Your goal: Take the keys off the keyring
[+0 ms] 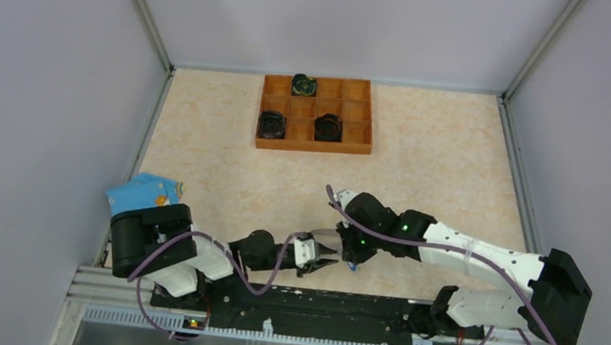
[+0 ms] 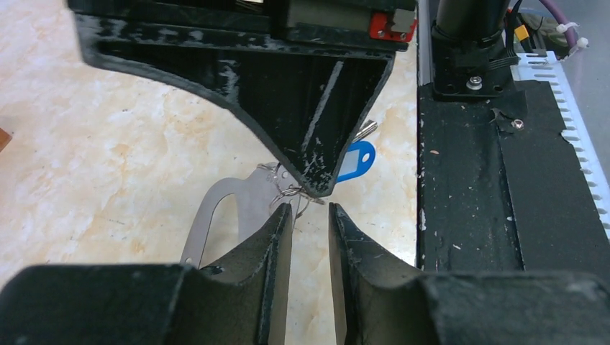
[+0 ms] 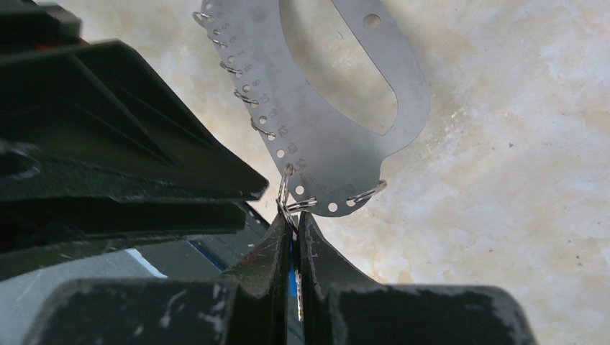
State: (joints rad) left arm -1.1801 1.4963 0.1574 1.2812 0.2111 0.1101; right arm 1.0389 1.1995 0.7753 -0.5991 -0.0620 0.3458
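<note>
R gripper (image 3: pixel 293 219) clamped tight on the key's small wire ring at the keyring's (image 3: pixel 316 144) notched edge. A bit of blue shows btwn its fingers, and the key's (image 2: pixel 356 162) blue head sticks out behind its tip in the left wrist view. L gripper (image 2: pixel 311 215) has its jaws a little apart w/ nothing clearly btwn them, its tips just beside the keyring and near R's tip. Can't tell if the keyring lies flat on the table (image 1: pixel 439 169) or is lifted. All this is near the table's front edge, center. Blue packet (image 1: pixel 141 192) is at the left edge; tray (image 1: pixel 313 146) w/ black round objs (image 1: pixel 327 127) is at the far side.
</note>
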